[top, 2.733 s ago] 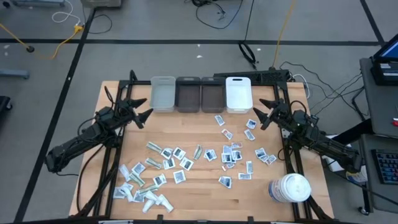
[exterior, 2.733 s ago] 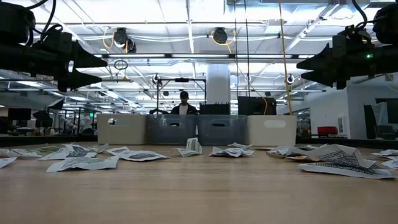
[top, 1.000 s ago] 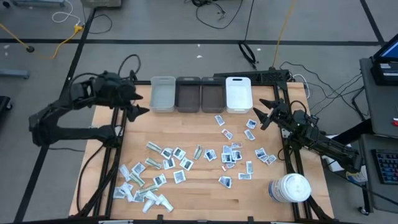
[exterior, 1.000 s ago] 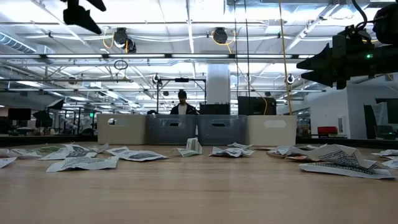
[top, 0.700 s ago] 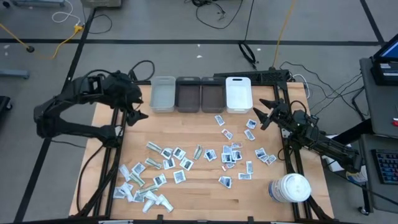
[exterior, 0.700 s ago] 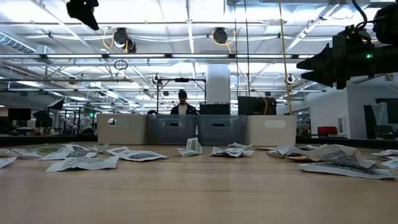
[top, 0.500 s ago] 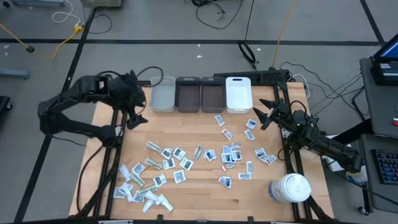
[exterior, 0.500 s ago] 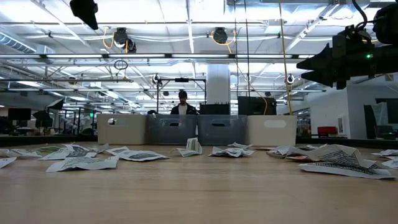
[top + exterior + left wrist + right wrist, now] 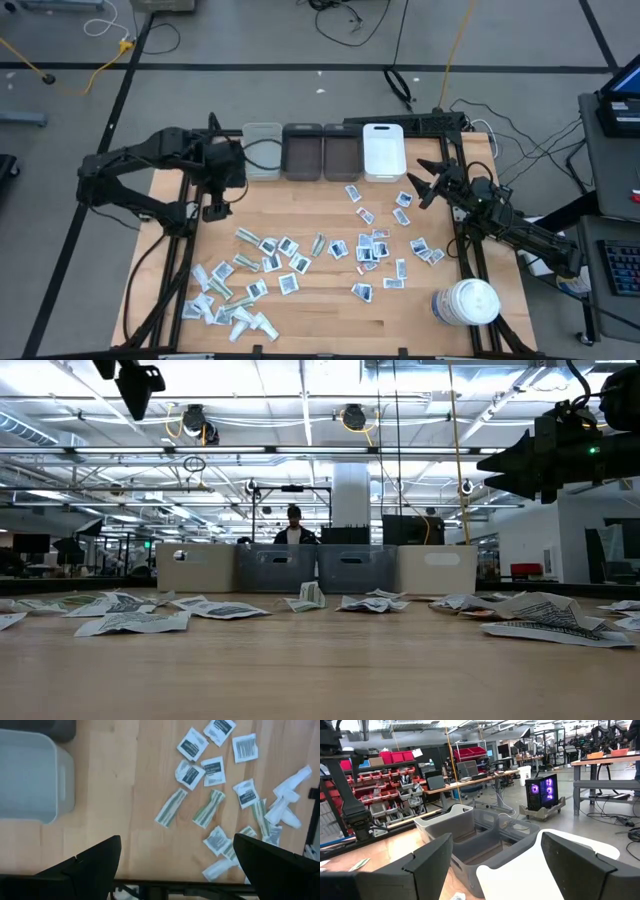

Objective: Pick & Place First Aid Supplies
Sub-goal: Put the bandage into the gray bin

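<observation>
Four bins stand in a row at the table's far edge — a pale grey bin, two dark grey bins and a white bin — and from above all four look bare inside, though the dark interiors leave us a little unsure. Since a moment ago our left gripper has swung from beside the table's left frame, risen, and turned to point down at the bare wood just in front of the pale grey bin; its wrist camera shows the fingers spread wide with nothing between them. We read this as the approach to a first pick. The first aid supplies all lie loose on the wood, the sachets and greenish strips in front of the bin row, one cluster close ahead of the left gripper. Our right gripper has not moved — it waits just right of the white bin, fingers parted and empty.
</observation>
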Robot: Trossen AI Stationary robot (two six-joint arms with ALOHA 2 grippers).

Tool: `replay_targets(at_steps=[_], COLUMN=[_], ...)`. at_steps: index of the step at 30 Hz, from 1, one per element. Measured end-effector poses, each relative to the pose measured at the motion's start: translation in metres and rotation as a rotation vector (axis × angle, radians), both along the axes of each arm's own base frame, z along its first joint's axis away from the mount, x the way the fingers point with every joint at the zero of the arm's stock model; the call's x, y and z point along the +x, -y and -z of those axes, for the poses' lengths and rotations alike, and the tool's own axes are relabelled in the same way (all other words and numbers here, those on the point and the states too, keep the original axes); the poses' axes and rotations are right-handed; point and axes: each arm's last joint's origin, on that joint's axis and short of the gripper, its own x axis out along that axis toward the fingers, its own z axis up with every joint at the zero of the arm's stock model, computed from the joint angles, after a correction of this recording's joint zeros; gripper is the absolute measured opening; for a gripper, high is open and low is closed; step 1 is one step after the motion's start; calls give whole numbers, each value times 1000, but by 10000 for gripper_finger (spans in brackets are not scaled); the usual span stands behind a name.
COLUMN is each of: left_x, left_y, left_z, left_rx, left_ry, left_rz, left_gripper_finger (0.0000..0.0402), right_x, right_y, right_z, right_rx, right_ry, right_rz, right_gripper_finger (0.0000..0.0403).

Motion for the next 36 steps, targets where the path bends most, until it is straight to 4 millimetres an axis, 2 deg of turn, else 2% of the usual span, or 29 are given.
replay_targets(at_steps=[10,19,26,36], left_x=[18,20,23,26], left_y=[10,12,13,36], left_z=[11,16,55,124], left_rx=[-9,-13,-15,46], left_ry=[-61,-81,-180,-198], left_rz=[58,52,54,294], left_gripper_finger=[392,392,392,392], right_x=[0,0,0,0], right_y=[0,0,0,0], right_z=[0,0,0,0], right_rx=[0,0,0,0], right_ry=[0,0,-1,0], right_rz=[0,0,0,0], right_gripper_finger=[297,297,297,297])
